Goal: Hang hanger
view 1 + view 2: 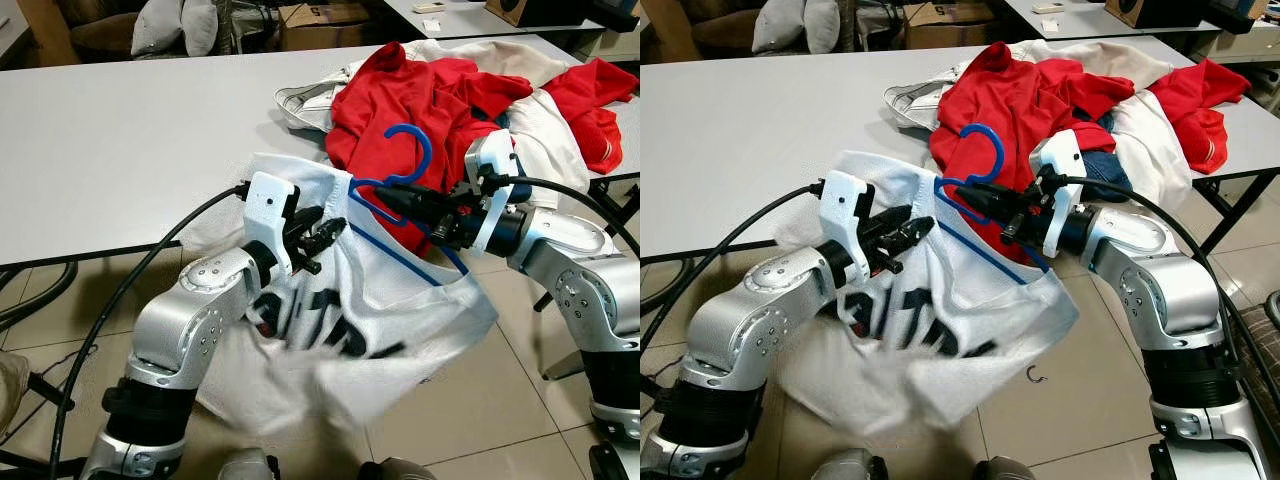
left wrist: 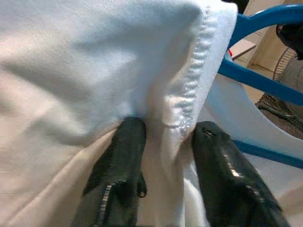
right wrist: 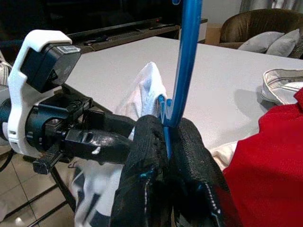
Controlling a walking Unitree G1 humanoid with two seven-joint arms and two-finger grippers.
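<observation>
A blue plastic hanger point(image 1: 405, 175) is held in front of the table's near edge, its hook up; my right gripper point(image 1: 398, 200) is shut on its neck point(image 3: 179, 109). A white T-shirt with black lettering point(image 1: 340, 330) hangs over the hanger and droops toward the floor. My left gripper point(image 1: 325, 235) is open at the shirt's hemmed edge point(image 2: 189, 113), just left of the hanger. The left fingers point(image 2: 120, 161) stand apart with the white cloth between them.
A long white table point(image 1: 130, 130) stands ahead. A heap of red point(image 1: 430, 100) and cream clothes point(image 1: 545, 130) lies on its right part. Cushions point(image 1: 175, 25) and a cardboard box point(image 1: 325, 25) are behind. A small hook point(image 1: 1037, 375) lies on the tiled floor.
</observation>
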